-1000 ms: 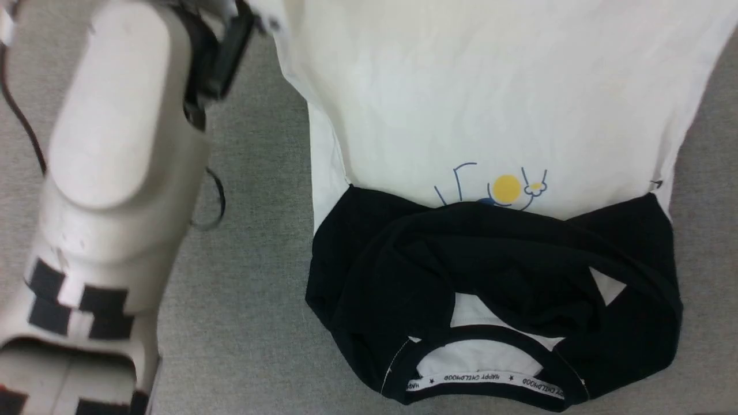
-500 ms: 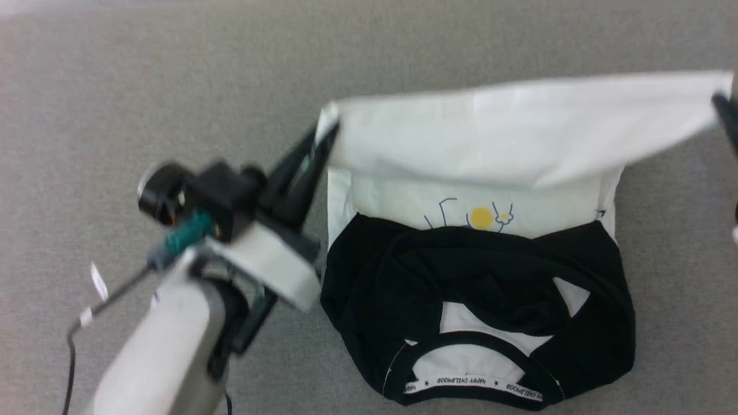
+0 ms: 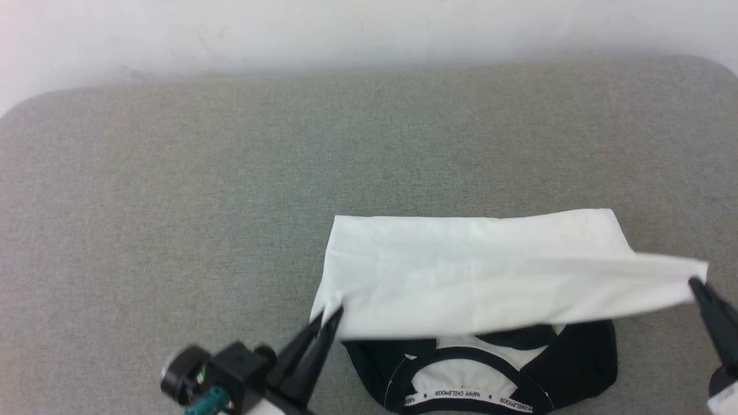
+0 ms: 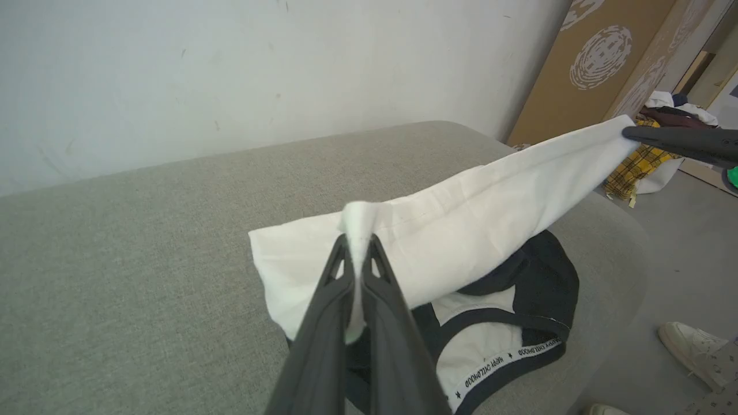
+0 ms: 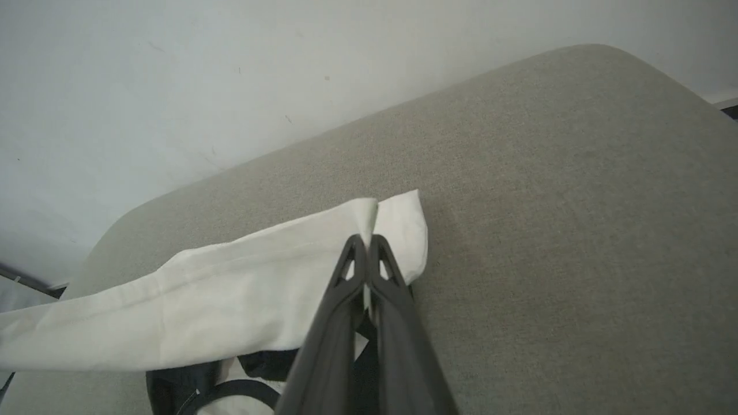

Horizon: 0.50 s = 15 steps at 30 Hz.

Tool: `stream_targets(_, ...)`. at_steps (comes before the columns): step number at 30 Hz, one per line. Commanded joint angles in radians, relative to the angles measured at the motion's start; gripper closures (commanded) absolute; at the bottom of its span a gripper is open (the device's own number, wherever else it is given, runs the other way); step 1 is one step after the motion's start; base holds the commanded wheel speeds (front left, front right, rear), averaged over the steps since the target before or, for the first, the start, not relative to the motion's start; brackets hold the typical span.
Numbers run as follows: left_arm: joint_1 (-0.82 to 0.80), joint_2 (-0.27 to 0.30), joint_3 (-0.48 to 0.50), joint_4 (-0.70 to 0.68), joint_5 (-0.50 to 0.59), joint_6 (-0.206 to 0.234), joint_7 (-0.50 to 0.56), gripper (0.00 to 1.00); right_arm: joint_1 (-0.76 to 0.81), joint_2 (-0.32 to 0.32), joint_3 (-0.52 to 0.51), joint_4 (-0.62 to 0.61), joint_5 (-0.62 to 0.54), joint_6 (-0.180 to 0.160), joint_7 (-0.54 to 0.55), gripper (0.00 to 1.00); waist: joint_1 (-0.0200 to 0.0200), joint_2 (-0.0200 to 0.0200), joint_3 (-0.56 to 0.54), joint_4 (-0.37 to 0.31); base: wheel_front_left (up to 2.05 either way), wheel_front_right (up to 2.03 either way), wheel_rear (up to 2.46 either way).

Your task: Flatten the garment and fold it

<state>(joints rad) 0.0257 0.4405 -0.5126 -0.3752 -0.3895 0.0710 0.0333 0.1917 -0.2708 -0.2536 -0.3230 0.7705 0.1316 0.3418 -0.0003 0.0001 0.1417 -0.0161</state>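
Observation:
The garment (image 3: 478, 276) lies on the grey cushioned surface (image 3: 230, 173), its white body being folded toward me over the black upper part, the collar (image 3: 473, 374) still uncovered. My left gripper (image 3: 333, 314) is shut on the white hem's left corner, seen close up in the left wrist view (image 4: 358, 242). My right gripper (image 3: 695, 285) is shut on the hem's right corner, also pinched in the right wrist view (image 5: 366, 241). The hem (image 4: 490, 190) hangs taut between the two grippers above the collar. The chest print is hidden under the fold.
A pale wall (image 3: 346, 29) stands behind the surface's rounded far edge. In the left wrist view, brown boards (image 4: 582, 63), a pile of clothes (image 4: 663, 132) and a person's shoe (image 4: 686, 346) are on the floor beyond the surface's side.
Both grippers have carried the white hem toward me over the black sleeves, covering the print. The head camera has tilted up, so the wall and far edge now show.

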Motion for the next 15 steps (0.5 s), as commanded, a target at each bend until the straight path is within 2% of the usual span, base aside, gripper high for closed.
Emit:
stream_targets(1,0.035,-0.002,-0.010,0.016,-0.011,0.004,-0.013,1.00,0.030,0.012,0.001,-0.014,-0.022,-0.001,0.009,1.00,0.0003,-0.0001,-0.011,-0.002,0.00,0.00,0.00)
stream_targets(6,0.089,-0.027,-0.015,0.114,-0.063,-0.011,-0.077,1.00,0.088,0.040,0.022,-0.012,-0.045,-0.001,0.025,1.00,0.0003,-0.0001,-0.013,-0.005,0.00,0.00,0.00)
stream_targets(10,0.072,-0.040,-0.039,0.221,-0.090,-0.056,-0.084,1.00,0.103,0.033,0.043,0.020,-0.068,-0.001,0.043,1.00,0.0003,-0.0001,-0.016,-0.002,0.00,0.00,0.00)
stream_targets(12,0.056,-0.046,-0.055,0.276,-0.094,-0.079,-0.082,0.80,0.111,0.026,0.056,0.039,-0.074,-0.001,0.065,1.00,0.0003,-0.0001,-0.020,-0.001,0.00,0.00,0.00)
stream_targets(13,0.052,-0.052,-0.059,0.301,-0.102,-0.085,-0.077,0.67,0.115,0.024,0.056,0.048,-0.078,-0.001,0.075,0.91,0.0003,-0.0001,-0.022,0.000,0.00,0.00,0.00)
stream_targets(14,0.048,-0.053,-0.066,0.323,-0.105,-0.090,-0.068,0.57,0.120,0.018,0.058,0.054,-0.086,-0.001,0.086,0.78,0.0003,-0.0001,-0.023,0.001,0.00,0.00,0.00)
stream_targets(15,0.043,-0.055,-0.070,0.339,-0.106,-0.095,-0.064,0.34,0.124,0.015,0.059,0.058,-0.090,-0.001,0.095,0.59,0.0003,-0.0001,-0.024,0.002,0.00,0.00,0.00)
